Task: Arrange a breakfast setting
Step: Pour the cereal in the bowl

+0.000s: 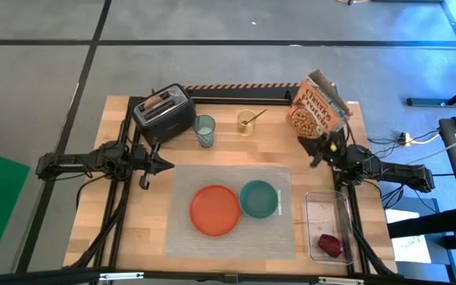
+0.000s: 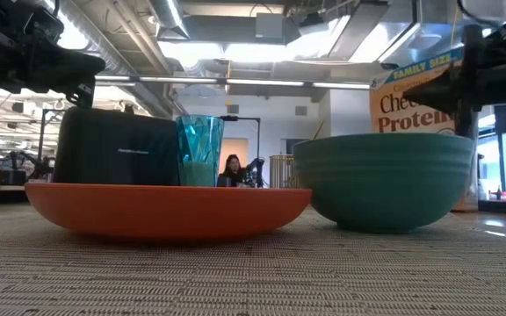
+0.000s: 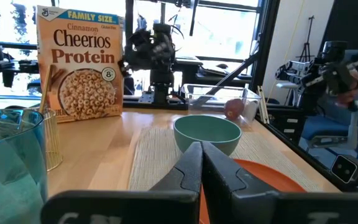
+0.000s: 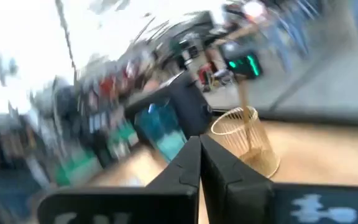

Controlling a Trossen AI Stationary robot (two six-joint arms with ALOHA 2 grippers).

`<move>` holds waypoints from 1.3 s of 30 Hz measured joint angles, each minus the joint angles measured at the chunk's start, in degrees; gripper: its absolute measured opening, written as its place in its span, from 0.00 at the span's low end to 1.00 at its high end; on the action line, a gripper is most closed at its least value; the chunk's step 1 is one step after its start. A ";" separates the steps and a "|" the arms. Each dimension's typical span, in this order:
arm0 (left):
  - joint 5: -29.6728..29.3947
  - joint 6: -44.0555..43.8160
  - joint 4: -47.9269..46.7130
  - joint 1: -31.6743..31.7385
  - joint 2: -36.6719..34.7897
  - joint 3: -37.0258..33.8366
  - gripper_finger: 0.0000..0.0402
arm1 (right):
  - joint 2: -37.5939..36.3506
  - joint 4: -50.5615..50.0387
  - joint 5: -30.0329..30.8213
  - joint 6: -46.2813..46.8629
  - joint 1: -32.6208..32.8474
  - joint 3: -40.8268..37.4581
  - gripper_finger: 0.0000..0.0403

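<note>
Orange plate [image 2: 167, 211] beside teal bowl [image 2: 382, 180], red fruit [image 1: 329, 245] (high view only), both tools [image 3: 201, 163] [image 4: 199, 160] closed, empty.

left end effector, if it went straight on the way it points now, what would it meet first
Probably the teal bowl: the shut left end effector points across the orange plate at it. Height is unclear, so it might pass over.

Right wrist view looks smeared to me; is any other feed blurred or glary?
Right wrist view: streaked by motion blur, only the yellowish glass readable. Left wrist view: sharp, bright windows behind the cereal box. Low view: ceiling lights glare above the teal bowl. High view: evenly lit.
</note>
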 joint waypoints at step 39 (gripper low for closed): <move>-12.11 -11.64 15.68 0.00 22.05 15.54 0.03 | 18.41 3.22 -2.30 -2.93 0.07 25.45 0.11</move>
